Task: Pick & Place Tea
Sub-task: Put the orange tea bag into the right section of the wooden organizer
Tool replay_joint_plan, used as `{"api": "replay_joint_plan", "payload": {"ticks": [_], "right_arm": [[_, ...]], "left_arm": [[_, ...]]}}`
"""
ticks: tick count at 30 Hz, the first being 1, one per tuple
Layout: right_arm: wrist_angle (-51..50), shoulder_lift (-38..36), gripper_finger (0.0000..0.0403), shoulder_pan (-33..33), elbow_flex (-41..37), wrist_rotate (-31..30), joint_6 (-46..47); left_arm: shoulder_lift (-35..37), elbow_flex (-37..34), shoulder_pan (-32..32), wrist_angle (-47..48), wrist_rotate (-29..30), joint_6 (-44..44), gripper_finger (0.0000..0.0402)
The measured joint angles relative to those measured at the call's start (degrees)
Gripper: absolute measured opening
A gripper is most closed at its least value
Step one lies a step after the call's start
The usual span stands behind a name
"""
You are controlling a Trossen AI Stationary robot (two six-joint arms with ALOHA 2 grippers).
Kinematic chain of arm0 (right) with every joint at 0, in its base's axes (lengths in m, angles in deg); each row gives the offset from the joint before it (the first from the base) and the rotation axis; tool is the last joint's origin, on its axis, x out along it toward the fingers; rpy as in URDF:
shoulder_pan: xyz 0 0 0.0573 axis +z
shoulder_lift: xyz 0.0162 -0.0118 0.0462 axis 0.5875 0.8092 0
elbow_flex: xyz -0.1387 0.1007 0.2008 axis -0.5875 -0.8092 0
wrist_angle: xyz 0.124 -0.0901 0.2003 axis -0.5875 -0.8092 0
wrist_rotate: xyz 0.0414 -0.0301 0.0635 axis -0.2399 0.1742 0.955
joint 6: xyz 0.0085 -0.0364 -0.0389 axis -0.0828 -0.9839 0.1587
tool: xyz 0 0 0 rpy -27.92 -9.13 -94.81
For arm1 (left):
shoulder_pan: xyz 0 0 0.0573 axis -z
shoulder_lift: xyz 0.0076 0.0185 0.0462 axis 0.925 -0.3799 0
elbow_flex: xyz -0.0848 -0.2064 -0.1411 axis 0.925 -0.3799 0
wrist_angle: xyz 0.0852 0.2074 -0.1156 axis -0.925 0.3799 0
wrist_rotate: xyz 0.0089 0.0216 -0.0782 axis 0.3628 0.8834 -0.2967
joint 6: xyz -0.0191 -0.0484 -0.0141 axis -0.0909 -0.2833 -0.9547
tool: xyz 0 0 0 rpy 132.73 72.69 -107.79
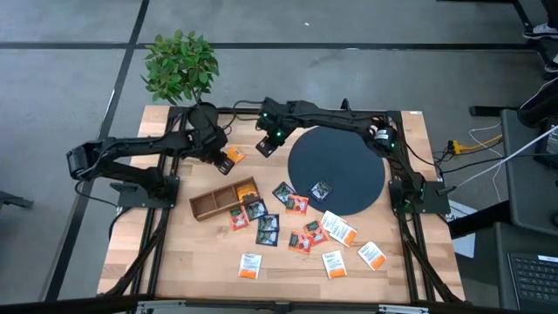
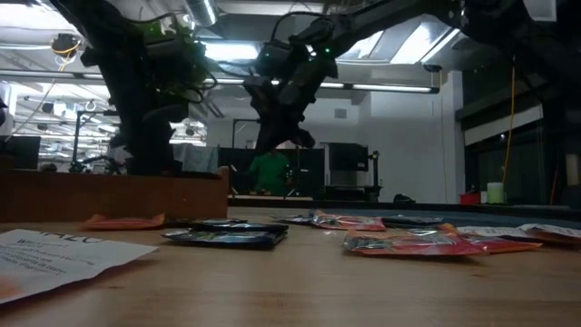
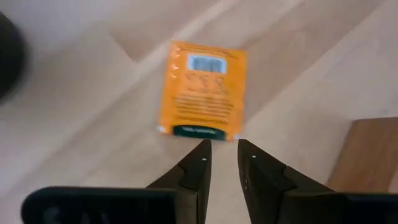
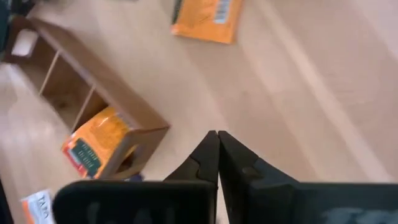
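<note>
The wooden table (image 1: 174, 270) carries the large dark disc (image 1: 336, 170), with one sachet (image 1: 321, 189) lying on it, then the brown divided box (image 1: 214, 201) with one orange sachet already in its end compartment (image 4: 93, 149), and then the scattered tea sachets (image 1: 296, 228) lying between the box and the near edge. The left gripper (image 3: 222, 149) hangs just above a single orange sachet (image 3: 202, 92) that lies flat on the wood, apart from the pile and near the far end of the box. Its fingers stand only a little apart and hold nothing; the near edge of the sachet is directly ahead of the tips. To do the pick well, I think the jaws should open wider, come down over this edge and pinch it, because a flat packet slips easily. The right gripper (image 4: 217, 149) waits above bare wood near the box, its fingers pressed together and empty.
</note>
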Motion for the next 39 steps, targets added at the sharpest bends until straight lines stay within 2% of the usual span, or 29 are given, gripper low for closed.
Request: {"api": "replay_joint_plan", "payload": {"ticks": [3, 8, 13, 15, 19, 23, 36, 39], "right_arm": [[0.54, 0.0, 0.0012, -0.69, 0.0, -2.07, 0.01], [3.36, 0.0, 0.0012, -0.68, 0.0, -6.73, -0.16], [7.69, -0.07, 0.0012, -0.96, -1.71, -6.35, -0.39], [9.14, -0.04, 0.0012, -1.62, -3.25, -3.71, 0.03], [15.9, -0.04, 0.0012, -2.59, -6.5, -2.51, 1.2], [20.21, 0.0, 0.0012, -2.52, -7.59, -3.14, -1.58], [22.33, 2.49, 0.0012, -2.5, -7.65, -3.44, -15.07], [23.26, 2.97, 0.0012, -2.39, -7.66, -2.44, -15.51]], "left_arm": [[-0.25, -4.3, 0.0, -5.38, -3.24, -4.11, 0.0075], [1.44, -11.47, -0.19, -13.12, -2.94, -10.57, 0.0075], [2.98, -15.46, -0.19, -22.04, -4.41, -17.23, 0.0075], [3.1, -16.54, -0.18, -24.57, -4.64, -20.48, 0.0075], [3.08, -17.01, -0.17, -24.68, -4.07, -23.95, 0.0075], [3.08, -17.01, -0.17, -24.82, -1.54, -26.95, 0.0075], [3.06, -17.01, -0.17, -24.41, 3.05, -41.54, 0.0075], [3.06, -16.96, -0.17, -24.13, 2.46, -43.84, 0.0075]]}}
